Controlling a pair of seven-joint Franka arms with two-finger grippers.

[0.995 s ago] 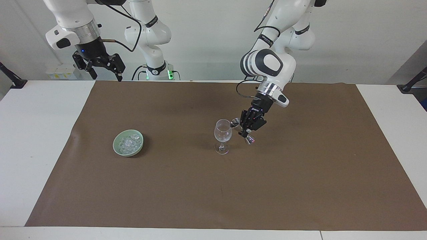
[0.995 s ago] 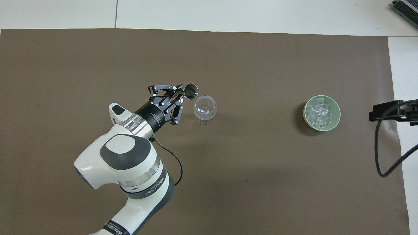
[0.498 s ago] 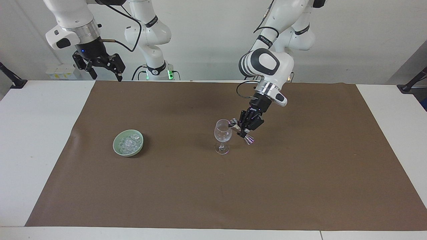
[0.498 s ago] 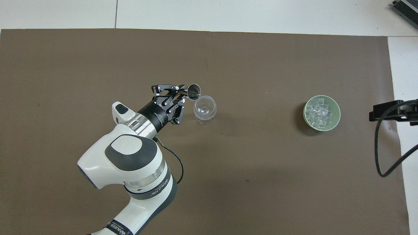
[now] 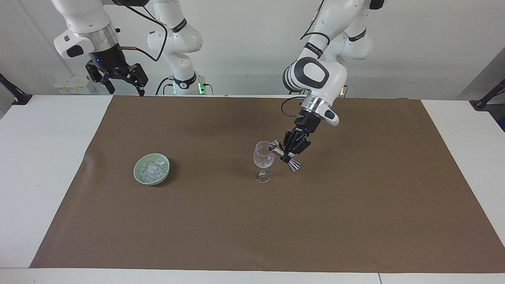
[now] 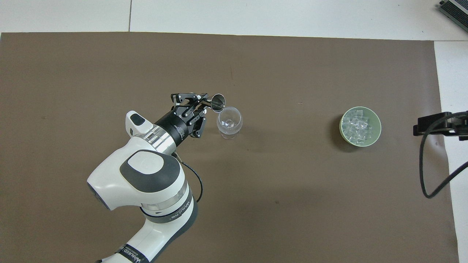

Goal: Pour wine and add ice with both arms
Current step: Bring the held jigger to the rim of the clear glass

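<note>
A clear wine glass (image 5: 263,158) (image 6: 229,122) stands upright near the middle of the brown mat. My left gripper (image 5: 287,154) (image 6: 203,103) is shut on the waist of a metal jigger (image 5: 276,147) (image 6: 218,101). The jigger is tilted, with its mouth at the glass's rim on the left arm's side. I cannot make out any wine. The ice (image 5: 152,169) (image 6: 359,126) lies in a pale green bowl (image 5: 136,172) (image 6: 342,128) toward the right arm's end. My right gripper (image 5: 125,84) (image 6: 438,125) waits open and raised over the mat's right side, beyond the bowl.
The brown mat (image 5: 355,221) covers most of the white table (image 5: 35,165). A black cable (image 6: 424,171) hangs from the right arm near the bowl's end of the table.
My left gripper has carried the jigger closer to the glass's rim and tipped it further toward the bowl of the glass. The right arm has not moved.
</note>
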